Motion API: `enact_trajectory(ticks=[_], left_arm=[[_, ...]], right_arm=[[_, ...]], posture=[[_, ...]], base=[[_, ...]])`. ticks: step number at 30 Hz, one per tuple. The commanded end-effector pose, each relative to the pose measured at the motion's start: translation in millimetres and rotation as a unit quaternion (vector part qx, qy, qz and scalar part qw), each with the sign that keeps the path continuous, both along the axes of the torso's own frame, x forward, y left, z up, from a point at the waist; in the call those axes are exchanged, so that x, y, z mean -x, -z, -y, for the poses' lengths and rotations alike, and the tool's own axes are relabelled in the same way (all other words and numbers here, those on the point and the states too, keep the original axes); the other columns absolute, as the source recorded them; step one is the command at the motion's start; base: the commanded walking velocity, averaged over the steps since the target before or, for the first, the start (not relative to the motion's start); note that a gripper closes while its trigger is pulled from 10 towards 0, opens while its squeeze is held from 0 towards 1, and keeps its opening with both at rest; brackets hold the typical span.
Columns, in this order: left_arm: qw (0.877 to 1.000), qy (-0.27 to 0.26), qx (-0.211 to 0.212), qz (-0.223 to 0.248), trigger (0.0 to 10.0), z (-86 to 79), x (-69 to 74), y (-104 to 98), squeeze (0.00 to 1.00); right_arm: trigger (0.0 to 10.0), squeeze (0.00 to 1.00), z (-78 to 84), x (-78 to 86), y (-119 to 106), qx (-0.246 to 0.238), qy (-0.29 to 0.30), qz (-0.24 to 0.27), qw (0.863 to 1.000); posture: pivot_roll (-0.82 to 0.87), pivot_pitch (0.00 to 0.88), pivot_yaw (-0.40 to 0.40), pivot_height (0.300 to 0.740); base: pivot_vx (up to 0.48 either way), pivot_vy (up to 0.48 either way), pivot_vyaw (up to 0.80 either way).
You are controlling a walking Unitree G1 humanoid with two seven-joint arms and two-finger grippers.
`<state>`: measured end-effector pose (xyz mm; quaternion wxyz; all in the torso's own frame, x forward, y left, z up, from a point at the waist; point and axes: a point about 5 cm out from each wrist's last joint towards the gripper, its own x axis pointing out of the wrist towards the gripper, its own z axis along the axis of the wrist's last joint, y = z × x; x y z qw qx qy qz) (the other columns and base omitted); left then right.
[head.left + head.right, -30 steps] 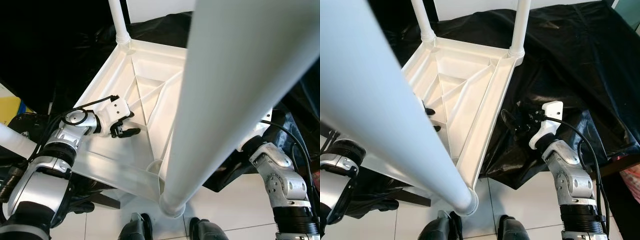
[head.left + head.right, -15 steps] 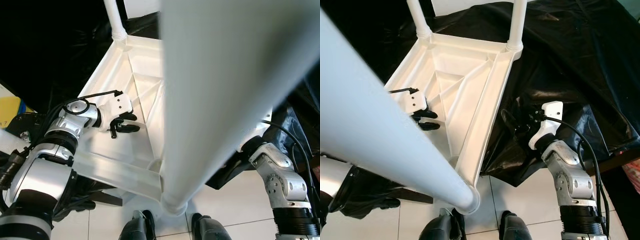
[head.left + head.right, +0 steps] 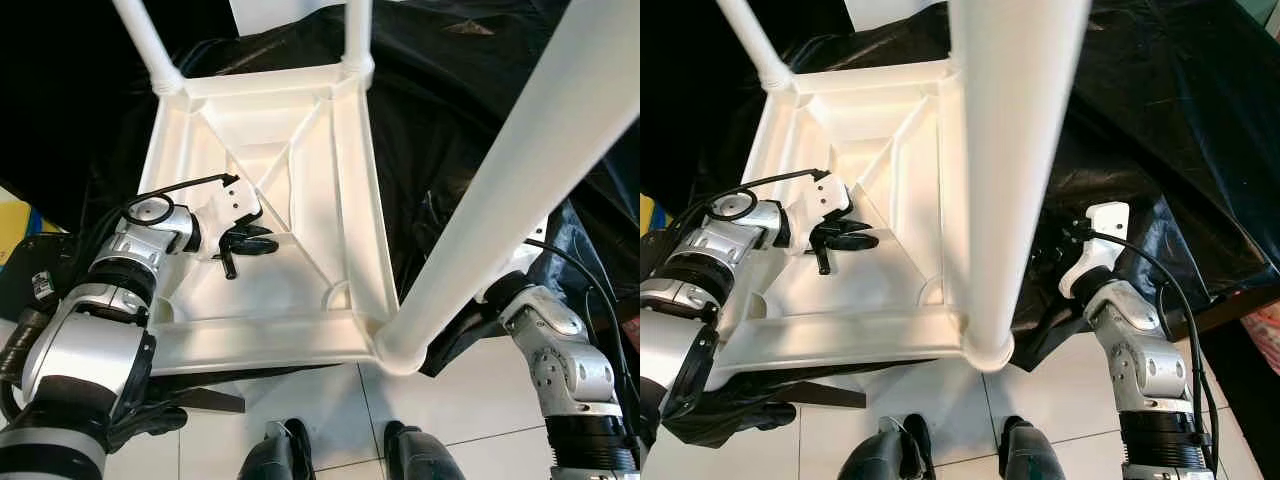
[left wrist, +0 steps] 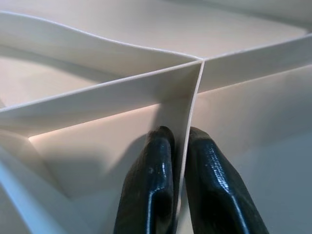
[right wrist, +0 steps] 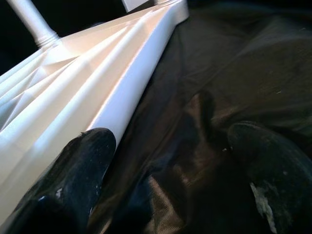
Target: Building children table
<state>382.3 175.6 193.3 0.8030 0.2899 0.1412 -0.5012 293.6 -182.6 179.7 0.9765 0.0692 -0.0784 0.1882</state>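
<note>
Swung square to the robot now, the upturned table (image 3: pixel 352 215) rests on the black sheet, its inner rib (image 4: pixel 192 102) pinched in the left gripper (image 3: pixel 243 250), while the right gripper (image 5: pixel 170 180) waits spread beside its right edge.

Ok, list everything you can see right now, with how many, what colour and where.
Table top: one, white, upside down on the black sheet, ribbed underside facing up.
Table legs: three seen, white, standing up from the corners; the nearest one rises toward the camera.
Rib: one, white, thin wall under the table top, pinched between the left fingers.
Black sheet: one, black, glossy, spread under the table.
Floor tiles: white, below the table edge.
Yellow object: one, at the far left edge; cannot tell what it is.
Left gripper: black fingers, inside the table underside, shut on the rib.
Right gripper: black fingers apart, over the black sheet beside the table's edge.
</note>
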Motion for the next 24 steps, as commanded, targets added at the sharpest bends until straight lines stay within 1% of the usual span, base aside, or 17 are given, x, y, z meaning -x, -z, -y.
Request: enact_trajectory(ticks=[1, 4, 5, 6, 7, 9, 10, 11, 12, 14, 15, 17, 20, 21, 22, 23, 24], left_arm=[[0.991, -0.127, 0.045, 0.008, 0.0, -14.8, -4.1, 16.7, 0.0], [0.99, -0.136, 0.044, 0.015, 0.0, -15.0, -5.3, 15.8, 0.0], [0.988, -0.146, 0.048, 0.024, 0.0, -15.4, -6.6, 14.3, 0.0], [0.985, -0.162, 0.048, 0.038, 3.3, -16.1, -8.7, 12.4, 0.0], [0.983, -0.173, 0.049, 0.047, 0.1, -16.5, -10.0, 11.1, 0.0], [0.98, -0.182, 0.053, 0.056, 0.0, -16.1, -11.5, 8.9, 0.0], [0.979, -0.187, 0.056, 0.065, 7.0, -15.2, -12.7, 6.9, 0.0], [0.978, -0.188, 0.059, 0.069, 7.0, -14.5, -13.3, 5.7, 0.0], [0.975, -0.198, 0.073, 0.072, 10.0, -13.8, -14.7, 3.2, 0.07], [0.973, -0.205, 0.083, 0.073, 10.0, -13.5, -15.6, 1.7, 0.07], [0.971, -0.207, 0.095, 0.071, 10.0, -13.0, -15.9, 0.5, 1.0], [0.971, -0.202, 0.104, 0.069, 10.0, -11.7, -15.6, -0.2, 1.0], [0.973, -0.176, 0.128, 0.078, 10.0, -8.5, -13.1, -2.0, 1.0], [0.972, -0.166, 0.14, 0.085, 10.0, -8.8, -11.7, -3.6, 0.05], [0.972, -0.157, 0.148, 0.097, 10.0, -9.5, -10.2, -5.7, 0.0], [0.97, -0.151, 0.159, 0.107, 10.0, -10.5, -8.9, -8.0, 0.0], [0.97, -0.151, 0.159, 0.107, 10.0, -10.5, -8.9, -8.0, 0.0]], right_arm=[[10.0, 0.0, 6.8, -2.2, 1.7, -0.004, 0.032, 0.001, 0.999], [10.0, 0.0, 8.0, -3.2, 1.2, -0.005, 0.04, 0.003, 0.999], [10.0, 0.0, 10.0, -4.7, 0.6, -0.005, 0.053, 0.005, 0.999], [10.0, 0.0, 12.0, -6.4, -0.4, -0.007, 0.063, 0.008, 0.998], [10.0, 0.0, 13.3, -7.4, -1.0, -0.009, 0.069, 0.009, 0.998], [10.0, 0.0, 15.3, -8.6, -2.2, -0.011, 0.079, 0.012, 0.997], [10.0, 0.0, 16.5, -9.3, -3.1, -0.012, 0.084, 0.014, 0.996], [10.0, 0.0, 17.0, -9.8, -3.6, -0.012, 0.088, 0.015, 0.996], [10.0, 0.0, 17.8, -9.8, -3.6, -0.01, 0.094, 0.017, 0.995], [10.0, 0.0, 18.1, -9.7, -3.5, -0.008, 0.097, 0.018, 0.995], [10.0, 0.0, 17.9, -9.0, -2.8, -0.005, 0.1, 0.018, 0.995], [10.0, 0.0, 17.5, -8.2, -2.3, -0.003, 0.102, 0.018, 0.995], [10.0, 0.0, 16.0, -5.2, 1.2, 0.0, 0.116, 0.019, 0.993], [10.0, 0.0, 14.8, -4.4, 2.8, 0.0, 0.12, 0.018, 0.993], [10.0, 0.0, 13.4, -3.4, 4.2, 0.0, 0.122, 0.017, 0.992], [10.0, 0.0, 11.7, -2.7, 5.3, -0.001, 0.122, 0.016, 0.992], [10.0, 0.0, 11.7, -2.7, 5.3, -0.001, 0.122, 0.016, 0.992]], posture=[[-0.06, 0.261, 0.091, 0.74], [-0.06, 0.261, 0.091, 0.74], [-0.05, 0.259, 0.09, 0.74], [-0.05, 0.257, 0.09, 0.74], [-0.05, 0.257, 0.09, 0.74], [-0.05, 0.254, 0.09, 0.74], [-0.05, 0.252, 0.091, 0.74], [-0.05, 0.251, 0.092, 0.74], [-0.06, 0.245, 0.092, 0.74], [-0.06, 0.245, 0.092, 0.74], [-0.06, 0.236, 0.095, 0.74], [-0.06, 0.234, 0.096, 0.74], [-0.07, 0.208, 0.103, 0.74], [-0.07, 0.2, 0.103, 0.74], [-0.07, 0.2, 0.103, 0.74], [-0.07, 0.195, 0.1, 0.74], [-0.07, 0.195, 0.1, 0.74]], base=[[0.0, 0.0, 0.0], [0.0, 0.0, 0.0], [0.0, 0.0, 0.0], [0.0, 0.0, 0.0], [0.0, 0.0, 0.0], [0.0, 0.0, 0.0], [0.0, 0.0, 0.0], [0.0, 0.0, 0.0], [0.0, 0.0, 0.0], [0.0, 0.0, 0.0], [0.0, 0.0, 0.0], [0.0, 0.0, 0.0], [0.0, 0.0, 0.0], [0.0, 0.0, 0.0], [0.0, 0.0, 0.0], [0.0, 0.0, 0.0], [0.0, 0.0, 0.0]])
